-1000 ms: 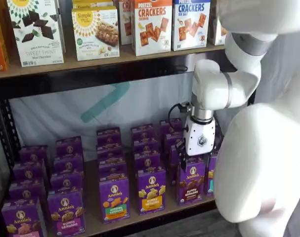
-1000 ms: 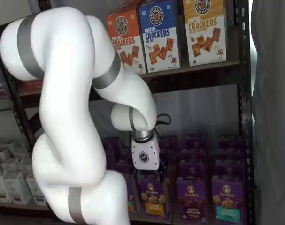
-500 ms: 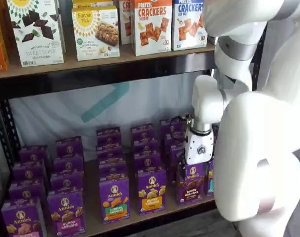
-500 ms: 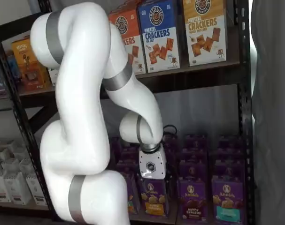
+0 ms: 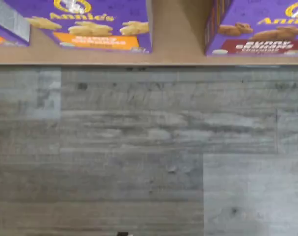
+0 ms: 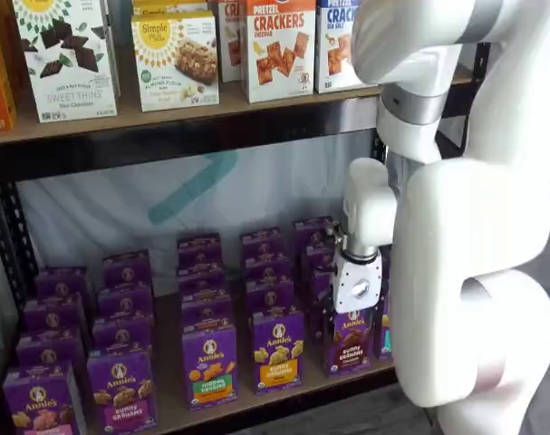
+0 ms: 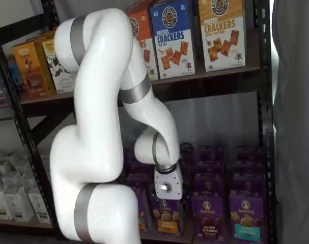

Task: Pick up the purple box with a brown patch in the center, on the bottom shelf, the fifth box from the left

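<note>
One bent arm (image 6: 456,272), gripper (image 6: 354,313) above the purple box (image 6: 350,342).

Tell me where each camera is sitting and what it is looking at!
Wrist view: rides on the robot's wrist and looks down at the grey floor, the shelf edge and the purple box; none of the robot shows.
Shelf view: stands in front, facing the shelves at an angle; shows the white arm and gripper above the purple box.
Shelf view: stands in front, facing the shelves; shows the arm and gripper.
Both shelf views share the arm, the gripper and the cracker boxes.
</note>
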Action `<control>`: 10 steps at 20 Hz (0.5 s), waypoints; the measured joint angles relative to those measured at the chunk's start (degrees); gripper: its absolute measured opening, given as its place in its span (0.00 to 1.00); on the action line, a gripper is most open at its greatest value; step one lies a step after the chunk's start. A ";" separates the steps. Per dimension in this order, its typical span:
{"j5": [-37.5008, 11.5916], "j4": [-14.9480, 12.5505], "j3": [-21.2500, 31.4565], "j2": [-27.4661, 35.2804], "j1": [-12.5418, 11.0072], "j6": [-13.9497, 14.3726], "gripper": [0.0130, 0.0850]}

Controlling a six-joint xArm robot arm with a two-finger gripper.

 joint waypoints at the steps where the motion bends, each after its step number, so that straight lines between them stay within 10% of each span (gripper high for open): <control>1: -1.22 -0.77 -0.86 1.57 0.06 0.77 1.00; 10: -1.18 -4.57 -10.04 11.05 -0.55 3.85 1.00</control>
